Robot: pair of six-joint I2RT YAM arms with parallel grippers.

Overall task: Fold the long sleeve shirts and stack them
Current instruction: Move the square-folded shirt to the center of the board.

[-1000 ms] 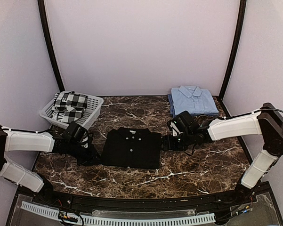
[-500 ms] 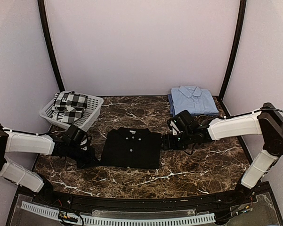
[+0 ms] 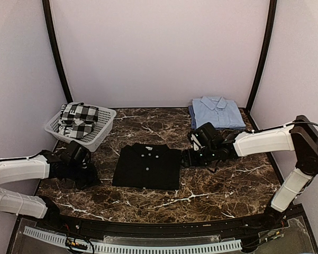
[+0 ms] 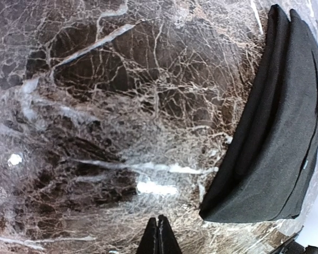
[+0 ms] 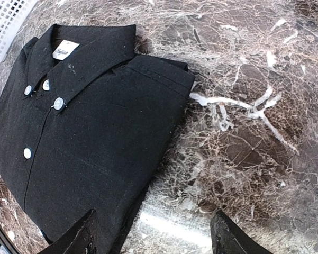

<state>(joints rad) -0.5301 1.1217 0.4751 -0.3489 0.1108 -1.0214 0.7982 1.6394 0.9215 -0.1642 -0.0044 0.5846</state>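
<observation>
Folded black shirt (image 5: 95, 137); white collar label (image 5: 65, 50), writing too small to read.

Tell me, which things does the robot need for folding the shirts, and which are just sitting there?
For the job:
- black shirt, folded, in the middle of the table
- blue shirt, folded, at the back right

- white basket, at the back left
- black-and-white checked cloth, inside the basket

Just lying about:
- nothing
</observation>
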